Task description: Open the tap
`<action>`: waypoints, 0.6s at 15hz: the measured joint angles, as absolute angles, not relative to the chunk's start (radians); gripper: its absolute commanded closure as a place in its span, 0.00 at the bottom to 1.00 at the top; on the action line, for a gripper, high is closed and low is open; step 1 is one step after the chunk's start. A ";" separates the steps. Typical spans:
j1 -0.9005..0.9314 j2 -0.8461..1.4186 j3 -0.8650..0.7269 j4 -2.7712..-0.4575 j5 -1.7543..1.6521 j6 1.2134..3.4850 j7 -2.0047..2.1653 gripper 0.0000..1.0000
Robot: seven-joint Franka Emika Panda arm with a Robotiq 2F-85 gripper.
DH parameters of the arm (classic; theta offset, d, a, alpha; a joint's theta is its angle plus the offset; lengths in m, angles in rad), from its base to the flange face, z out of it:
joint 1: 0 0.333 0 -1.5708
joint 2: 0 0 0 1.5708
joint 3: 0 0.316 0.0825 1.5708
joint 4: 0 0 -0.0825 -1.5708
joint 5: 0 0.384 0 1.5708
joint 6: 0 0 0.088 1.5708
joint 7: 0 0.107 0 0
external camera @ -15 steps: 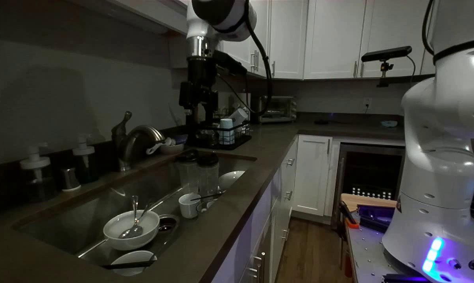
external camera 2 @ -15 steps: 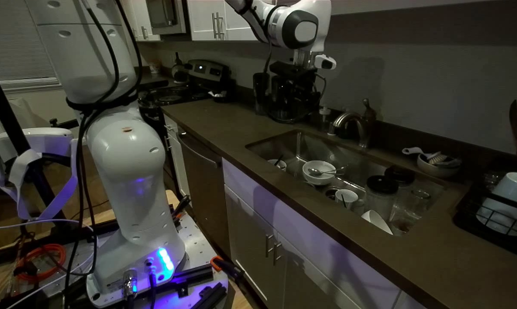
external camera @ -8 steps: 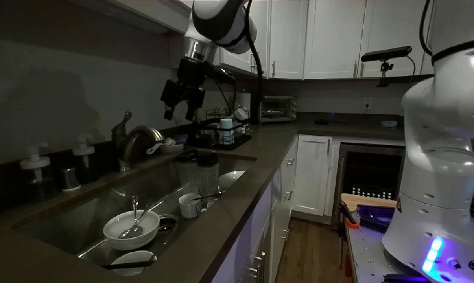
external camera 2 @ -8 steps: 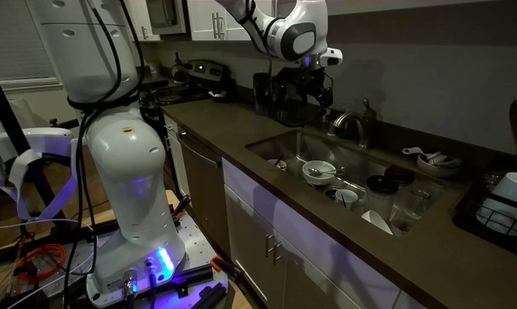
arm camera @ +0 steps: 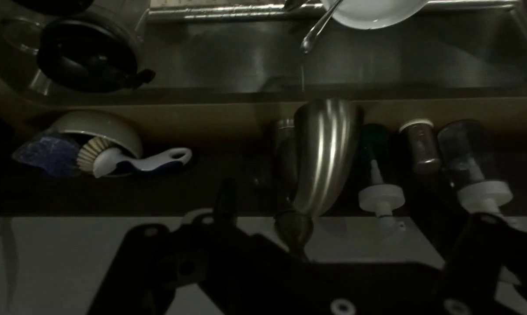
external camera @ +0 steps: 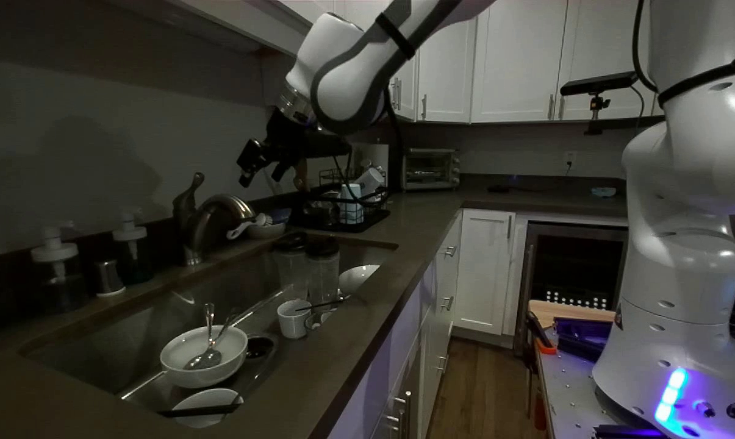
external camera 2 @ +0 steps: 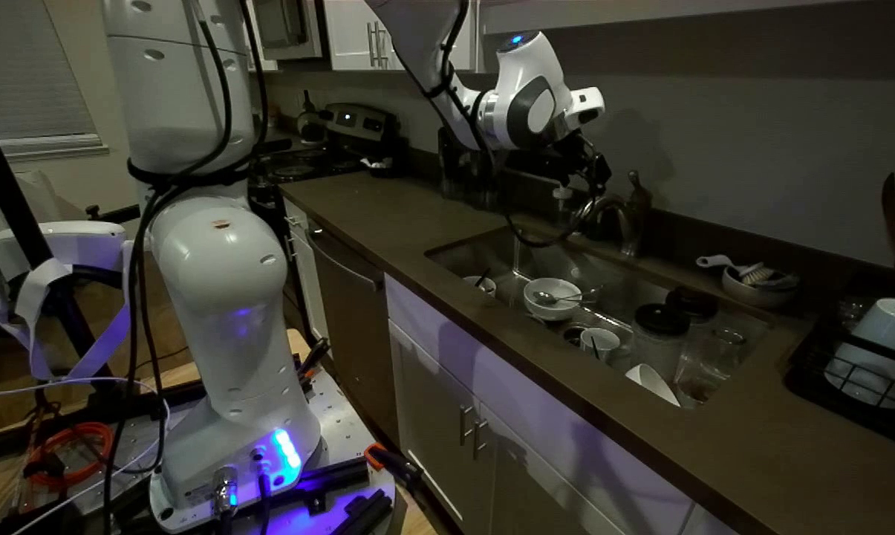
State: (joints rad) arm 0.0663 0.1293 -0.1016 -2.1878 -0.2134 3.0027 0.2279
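Gooseneck faucet [external camera: 201, 225] sits along the wall-side edge of the countertop [external camera: 364, 320], lever handle [external camera: 188, 194] sticking up. Pincer [external camera: 261, 178] hangs near it, higher up, fingers [external camera: 246, 177] spread apart. Same edge's got two pump dispensers [arm camera: 381, 197] plus a bowl [arm camera: 110, 124] with a dish brush [arm camera: 145, 163].

stretching dark and brownish as a long countertop [external camera 2: 373, 215], framing a sunken sink [external camera: 99, 360]. bearing, behind that sink, two white-topped pump bottles [external camera: 56, 259], a small cylinder [external camera: 108, 277] between them, the tap [external camera: 197, 231] and a bowl [external camera 2: 759, 294]. carrying, farther along, a black dish rack [external camera: 367, 224] and a toaster oven [external camera: 431, 169].
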 measured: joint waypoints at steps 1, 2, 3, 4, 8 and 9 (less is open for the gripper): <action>0.079 0.141 -0.140 -2.182 -0.296 3.031 0.296 0.00; 0.096 0.151 -0.184 -2.171 -0.373 3.047 0.363 0.00; 0.115 0.159 -0.224 -2.155 -0.435 3.055 0.422 0.00; 0.133 0.165 -0.259 -2.137 -0.484 3.056 0.472 0.00; 0.187 0.192 -0.309 -2.066 -0.532 3.056 0.568 0.25; 0.196 0.202 -0.309 -2.049 -0.532 3.056 0.579 0.27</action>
State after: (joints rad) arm 0.1964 0.2019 -0.3090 -2.0490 -0.5323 3.0560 0.5790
